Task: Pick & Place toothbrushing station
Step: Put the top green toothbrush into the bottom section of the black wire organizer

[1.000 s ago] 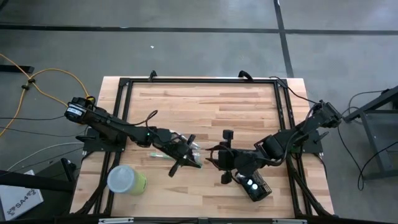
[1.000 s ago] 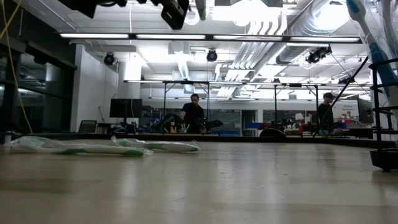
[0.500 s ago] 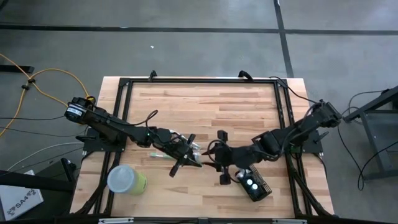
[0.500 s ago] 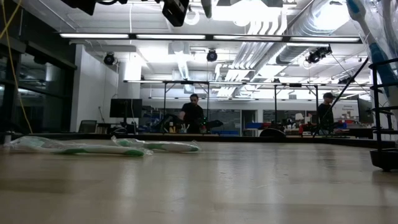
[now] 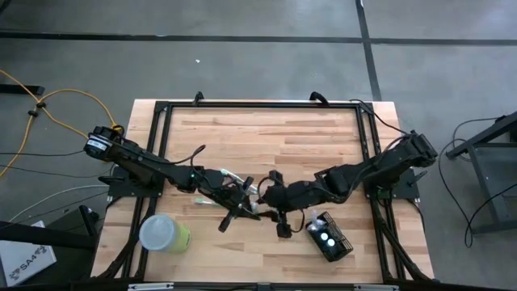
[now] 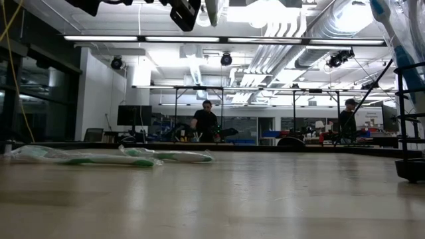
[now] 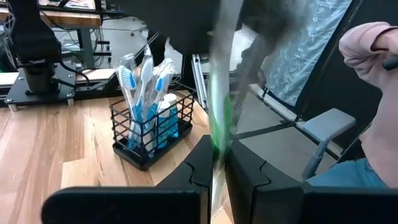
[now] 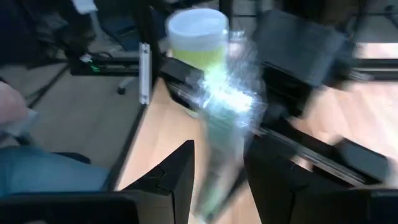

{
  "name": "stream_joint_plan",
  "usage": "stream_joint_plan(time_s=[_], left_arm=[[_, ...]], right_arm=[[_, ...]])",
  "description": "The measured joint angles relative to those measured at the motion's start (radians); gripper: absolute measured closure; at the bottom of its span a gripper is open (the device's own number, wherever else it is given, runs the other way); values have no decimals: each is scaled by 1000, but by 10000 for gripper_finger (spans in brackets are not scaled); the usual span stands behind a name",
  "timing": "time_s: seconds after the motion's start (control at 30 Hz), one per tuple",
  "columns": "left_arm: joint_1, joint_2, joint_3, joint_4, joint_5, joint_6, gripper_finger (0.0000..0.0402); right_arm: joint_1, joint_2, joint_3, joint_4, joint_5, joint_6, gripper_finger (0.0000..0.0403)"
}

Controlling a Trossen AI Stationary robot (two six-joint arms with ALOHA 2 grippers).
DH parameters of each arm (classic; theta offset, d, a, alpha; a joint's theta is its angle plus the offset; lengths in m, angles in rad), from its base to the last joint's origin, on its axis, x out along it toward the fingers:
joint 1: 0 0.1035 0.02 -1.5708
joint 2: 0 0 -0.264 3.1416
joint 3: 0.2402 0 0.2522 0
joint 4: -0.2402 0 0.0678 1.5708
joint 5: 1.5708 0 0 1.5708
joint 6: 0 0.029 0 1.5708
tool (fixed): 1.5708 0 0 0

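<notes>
My left gripper (image 5: 241, 204) is shut on a green toothbrush in a clear wrapper (image 7: 217, 118), raised above the table's middle. My right gripper (image 5: 271, 199) is open, its fingers on either side of the same wrapped toothbrush (image 8: 227, 112). The black wire-mesh holder (image 5: 329, 240) stands on the table near the front right and holds blue toothbrushes (image 7: 140, 93). Two more wrapped green toothbrushes (image 6: 86, 158) lie flat on the table. The lime-green cup with a whitish lid (image 5: 166, 234) stands at the front left. My left gripper pinches the wrapped toothbrush (image 7: 216, 163) between its two fingers, which lie across it. The toothbrush is lifted clear of the table and sticks out past the fingertips toward my right gripper. Whether my right gripper touches the wrapper, I cannot tell.
A black frame (image 5: 258, 105) runs around the wooden tabletop. The far half of the table holds bare wood (image 5: 266, 137). A person's sleeve (image 7: 370, 46) shows beyond the table edge. People stand far back in the room (image 6: 206, 123).
My right gripper has gone toward the table's left, away from the mesh holder and up to my left gripper, until its fingers stand around the wrapped toothbrush. My left gripper has kept its hold in about the same place.
</notes>
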Motion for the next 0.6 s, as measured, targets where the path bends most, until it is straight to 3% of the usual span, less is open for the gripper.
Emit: stream_joint_plan(time_s=[0.6], left_arm=[[1, 0, 0, -61, -4, -6, 385]], right_arm=[[-8, 21, -1, -1, -13, -7, 272]])
